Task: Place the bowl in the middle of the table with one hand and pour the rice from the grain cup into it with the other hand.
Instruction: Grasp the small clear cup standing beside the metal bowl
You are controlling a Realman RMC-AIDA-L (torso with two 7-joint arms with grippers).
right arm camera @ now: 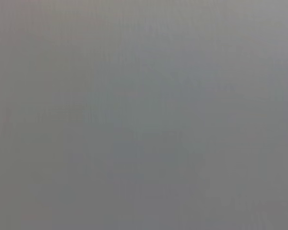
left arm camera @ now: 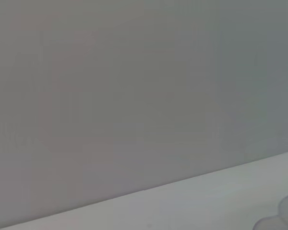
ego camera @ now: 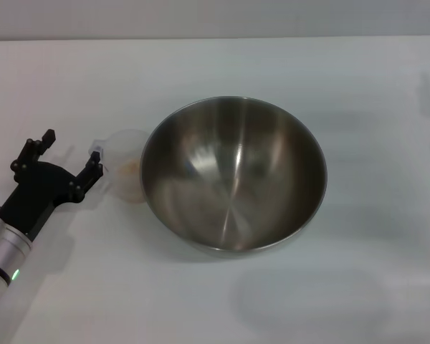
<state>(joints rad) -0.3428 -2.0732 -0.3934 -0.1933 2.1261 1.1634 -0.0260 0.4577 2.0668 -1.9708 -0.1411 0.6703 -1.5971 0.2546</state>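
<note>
The shiny steel bowl (ego camera: pixel 233 174) sits upright in the middle of the white table (ego camera: pixel 358 287), and I see no grains inside it. The clear grain cup (ego camera: pixel 124 162) stands on the table against the bowl's left side, partly hidden behind the rim. A faint beige patch inside the cup looks like rice (ego camera: pixel 130 167). My left gripper (ego camera: pixel 72 146) is just left of the cup, open, with one fingertip close to the cup's edge and nothing between the fingers. My right gripper is out of view.
The left wrist view shows a grey wall above a strip of the table (left arm camera: pixel 192 206). The right wrist view is plain grey. The table's far edge (ego camera: pixel 215 38) runs across the top of the head view.
</note>
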